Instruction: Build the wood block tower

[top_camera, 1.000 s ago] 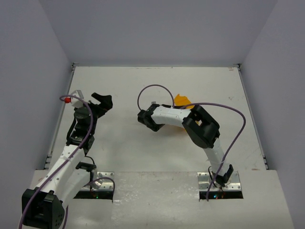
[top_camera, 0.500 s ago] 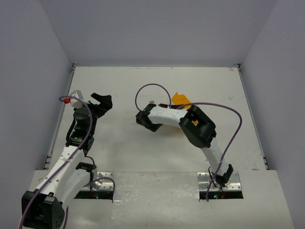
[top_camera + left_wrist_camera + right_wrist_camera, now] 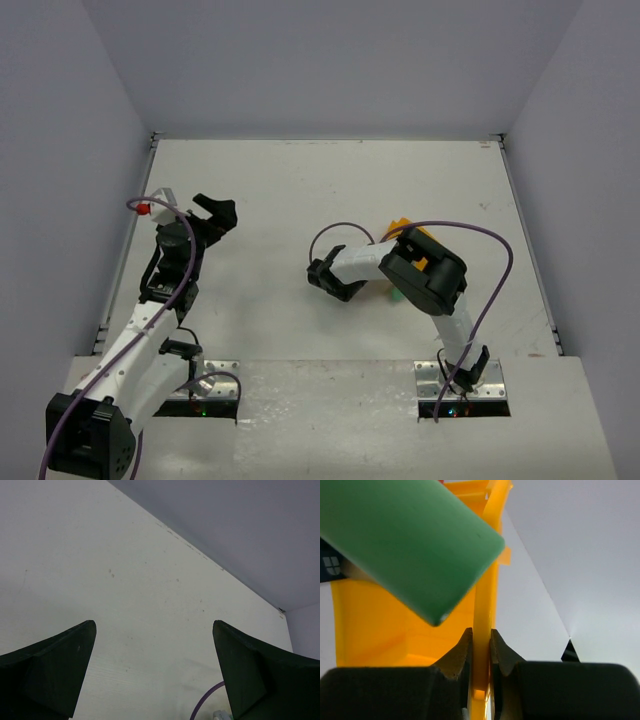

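Note:
No stacked tower shows in any view. My right gripper point(image 3: 481, 640) is shut on the thin side wall of the yellow plastic bin point(image 3: 370, 625), one jaw inside and one outside. A large green block point(image 3: 405, 540) fills the top of that view, tilted, at the bin's mouth. A dark blue piece point(image 3: 330, 566) shows at the left edge. In the top view the right gripper point(image 3: 335, 282) is mid-table. The bin point(image 3: 400, 226) is mostly hidden under the arm, with a bit of green point(image 3: 393, 294) beside it. My left gripper point(image 3: 215, 212) is open and empty point(image 3: 152, 630) above bare table.
White walls close the table point(image 3: 300, 180) on three sides. A purple cable point(image 3: 470, 235) loops over the right arm, and another point(image 3: 205, 702) shows low in the left wrist view. A small red and white part point(image 3: 150, 205) sits by the left wall.
My right gripper has moved right and toward the near edge with the bin in its grip. The bin is now mostly hidden under the arm. The left arm has not moved.

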